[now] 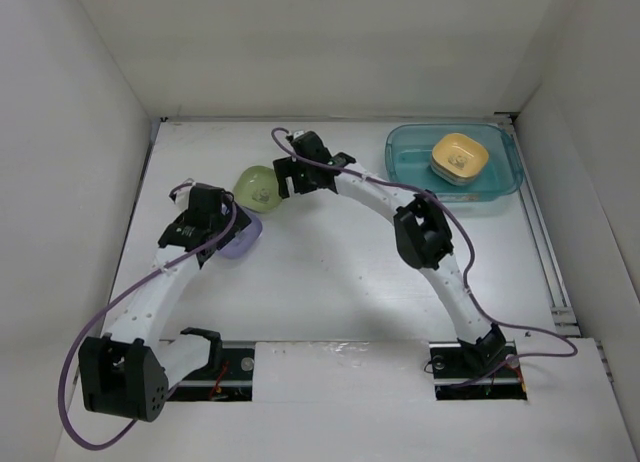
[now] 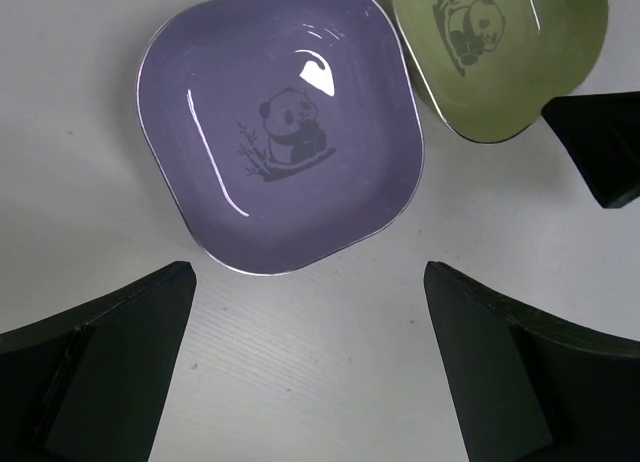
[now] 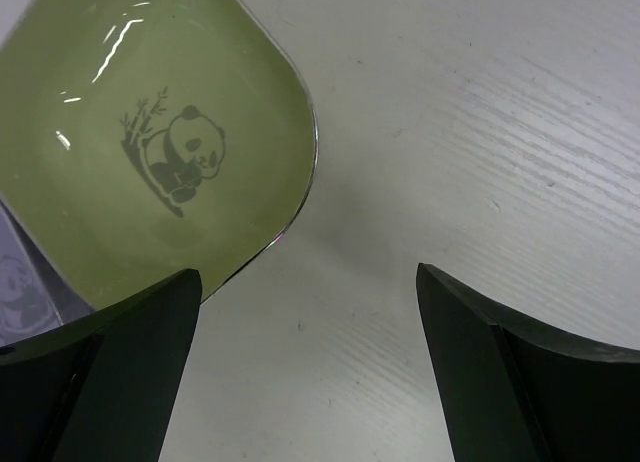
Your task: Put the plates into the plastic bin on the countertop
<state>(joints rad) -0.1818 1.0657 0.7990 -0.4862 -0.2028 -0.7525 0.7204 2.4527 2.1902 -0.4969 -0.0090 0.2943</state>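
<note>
Glossy purple plate (image 2: 282,132), glossy green plate (image 3: 150,152), translucent plastic bin (image 1: 405,162); matt, faintly grained countertop (image 3: 480,132)

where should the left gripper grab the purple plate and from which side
Probably its near rim, the edge facing the open left gripper, coming from above with one finger inside the dish and one outside. The purple plate lies flat on the countertop and looks wider than the jaws stand, so spanning it seems unlikely. The green plate crowds its far corner.
</note>
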